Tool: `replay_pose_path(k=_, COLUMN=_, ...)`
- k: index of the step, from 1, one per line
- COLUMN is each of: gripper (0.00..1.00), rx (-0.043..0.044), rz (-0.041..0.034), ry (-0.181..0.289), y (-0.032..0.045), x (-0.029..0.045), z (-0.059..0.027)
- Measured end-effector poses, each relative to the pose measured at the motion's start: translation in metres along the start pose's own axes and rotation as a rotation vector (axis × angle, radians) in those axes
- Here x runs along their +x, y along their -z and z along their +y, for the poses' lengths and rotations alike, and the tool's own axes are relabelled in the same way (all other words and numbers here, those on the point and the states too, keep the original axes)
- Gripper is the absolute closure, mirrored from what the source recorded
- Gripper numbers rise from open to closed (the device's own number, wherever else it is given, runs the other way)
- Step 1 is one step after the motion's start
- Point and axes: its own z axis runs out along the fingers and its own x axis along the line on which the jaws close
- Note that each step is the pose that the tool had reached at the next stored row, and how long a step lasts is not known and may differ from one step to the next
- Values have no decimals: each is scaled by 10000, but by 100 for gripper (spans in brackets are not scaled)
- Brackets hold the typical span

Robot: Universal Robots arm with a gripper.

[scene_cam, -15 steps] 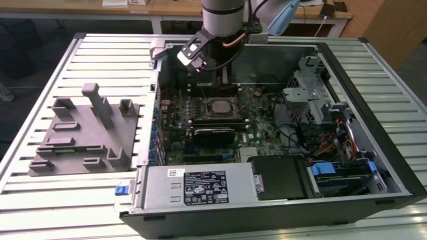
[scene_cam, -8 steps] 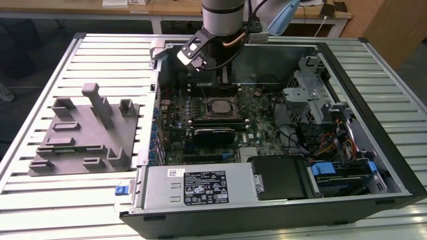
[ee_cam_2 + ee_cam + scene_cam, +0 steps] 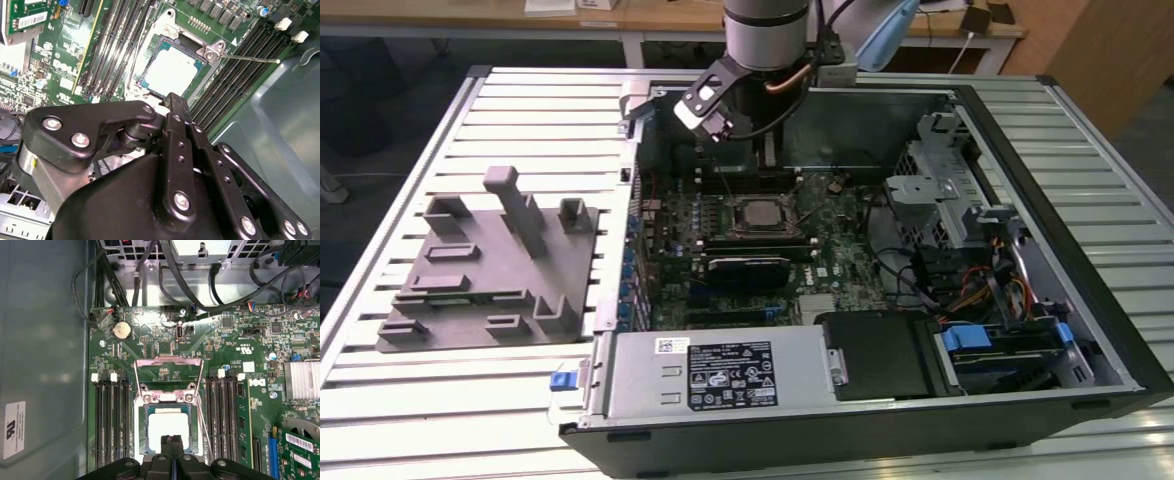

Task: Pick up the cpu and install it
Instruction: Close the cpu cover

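Gripper (image 3: pixel 172 441) hangs inside the open computer case (image 3: pixel 1067 300), over the motherboard (image 3: pixel 150 340). Its two black fingers (image 3: pixel 176 107) are pressed together with nothing between them, so it is clenched and empty. In both wrist views the fingertips sit just over the near edge of the cpu (image 3: pixel 167 426); cannot tell whether they touch it.

The cpu lies flat in the socket (image 3: pixel 142 427), silvery top up and square to the socket walls. The load plate (image 3: pixel 167 362) is flipped open and stands up on the exterior view's right side of the socket. The thin retention lever (image 3: pixel 250 59) is unlatched and sticks out sideways over the memory slots (image 3: pixel 112 420). There are memory slots on both sides of the socket, all bare.

In the exterior view the cpu (image 3: pixel 758 212) is about the middle of the board, with a black upright panel (image 3: pixel 747 268) just near of it. The arm (image 3: pixel 767 30) comes down from the far edge of the case.

The grey tray (image 3: pixel 454 290) sits on the slatted table (image 3: pixel 400 400), at the exterior view's left of the case and well apart from the gripper. The power supply (image 3: pixel 720 375) is at the near edge of the case.

The first wrist view has a coin battery (image 3: pixel 120 330) on the board far of the socket, and cables (image 3: pixel 170 285) beyond it
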Motion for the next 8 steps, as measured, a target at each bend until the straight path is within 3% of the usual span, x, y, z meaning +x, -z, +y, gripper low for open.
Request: replay_pose_path(k=8, gripper=89, rx=-7, rz=7, ry=0, y=150, x=2, z=14)
